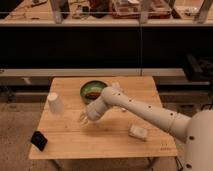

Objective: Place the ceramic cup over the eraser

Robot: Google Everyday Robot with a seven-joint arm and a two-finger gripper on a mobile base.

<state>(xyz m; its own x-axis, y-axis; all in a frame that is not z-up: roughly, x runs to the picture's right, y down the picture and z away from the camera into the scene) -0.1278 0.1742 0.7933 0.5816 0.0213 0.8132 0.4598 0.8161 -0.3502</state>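
Note:
The ceramic cup (pixel 55 103) is plain white and stands upside down near the left edge of the wooden table (pixel 65 140). The eraser (pixel 38 140) is a small black block at the table's front left corner, apart from the cup. My gripper (pixel 83 119) is at the end of the white arm (pixel 135 107), low over the middle of the table, to the right of the cup and below the green bowl. It touches neither the cup nor the eraser.
A green bowl (pixel 93 90) with something dark red inside sits at the back middle of the table. A pale whitish block (pixel 138 132) lies at the front right. A small white object (pixel 116 86) lies behind the arm. Shelving stands behind the table.

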